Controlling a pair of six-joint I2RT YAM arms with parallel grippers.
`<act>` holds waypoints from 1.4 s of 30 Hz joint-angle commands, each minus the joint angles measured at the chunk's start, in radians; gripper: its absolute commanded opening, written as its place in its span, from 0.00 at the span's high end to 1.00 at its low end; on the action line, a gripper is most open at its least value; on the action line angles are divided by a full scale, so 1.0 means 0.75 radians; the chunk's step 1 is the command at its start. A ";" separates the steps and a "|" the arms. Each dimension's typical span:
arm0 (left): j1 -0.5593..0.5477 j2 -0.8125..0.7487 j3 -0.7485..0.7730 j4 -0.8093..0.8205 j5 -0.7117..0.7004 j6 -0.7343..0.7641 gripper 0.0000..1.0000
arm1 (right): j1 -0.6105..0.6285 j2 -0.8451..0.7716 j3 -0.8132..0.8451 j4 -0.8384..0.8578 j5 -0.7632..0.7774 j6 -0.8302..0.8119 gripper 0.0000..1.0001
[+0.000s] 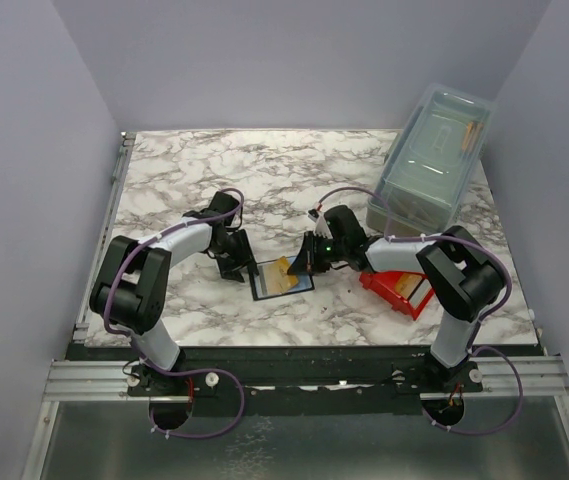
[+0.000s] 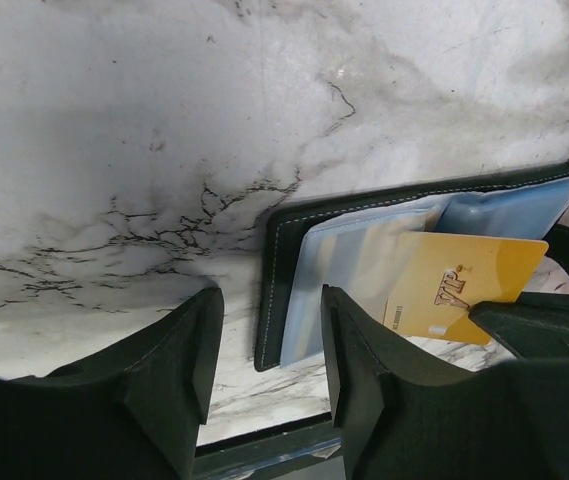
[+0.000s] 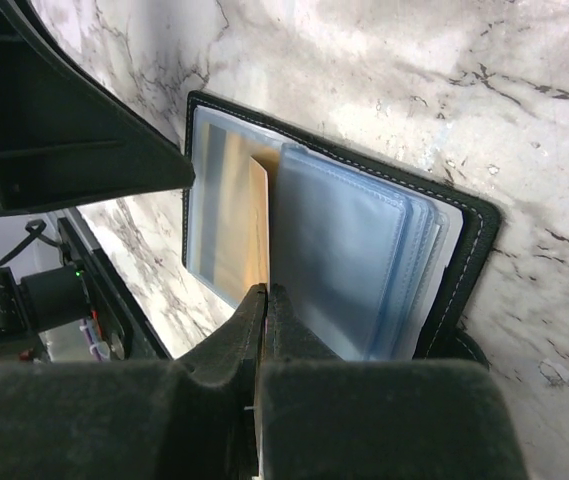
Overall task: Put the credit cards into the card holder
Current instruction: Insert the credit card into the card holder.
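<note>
The card holder point(image 1: 276, 283) lies open on the marble, black with pale blue-grey sleeves point(image 2: 349, 265). One orange-gold credit card point(image 2: 464, 285) marked VIP rests tilted with its far end against the sleeves. I cannot tell whether it is inside a pocket. My right gripper point(image 3: 267, 295) is shut on the card's near edge point(image 3: 259, 215), seen edge-on between the sleeves of the card holder point(image 3: 354, 260). My left gripper point(image 2: 269, 340) stands open at the holder's left corner, and its fingers grip nothing. In the top view, the left gripper point(image 1: 236, 266) and right gripper point(image 1: 304, 264) flank the holder.
A red bin point(image 1: 401, 291) sits right of the right gripper. A clear lidded box point(image 1: 434, 160) leans at the back right. The table's front edge point(image 2: 264, 440) runs some way in front of the left fingers. Purple-grey walls enclose the table.
</note>
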 commanded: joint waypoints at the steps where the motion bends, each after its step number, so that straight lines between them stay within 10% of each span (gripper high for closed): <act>1: -0.049 0.136 -0.109 0.069 -0.115 0.003 0.50 | -0.002 0.025 -0.049 0.159 0.017 0.035 1.00; 28: -0.057 0.060 -0.157 0.109 -0.081 -0.025 0.58 | 0.082 0.116 -0.171 0.500 0.142 0.300 1.00; 42: -0.042 -0.080 -0.240 0.110 -0.192 -0.109 0.62 | 0.123 0.032 0.039 -0.161 0.360 0.062 0.73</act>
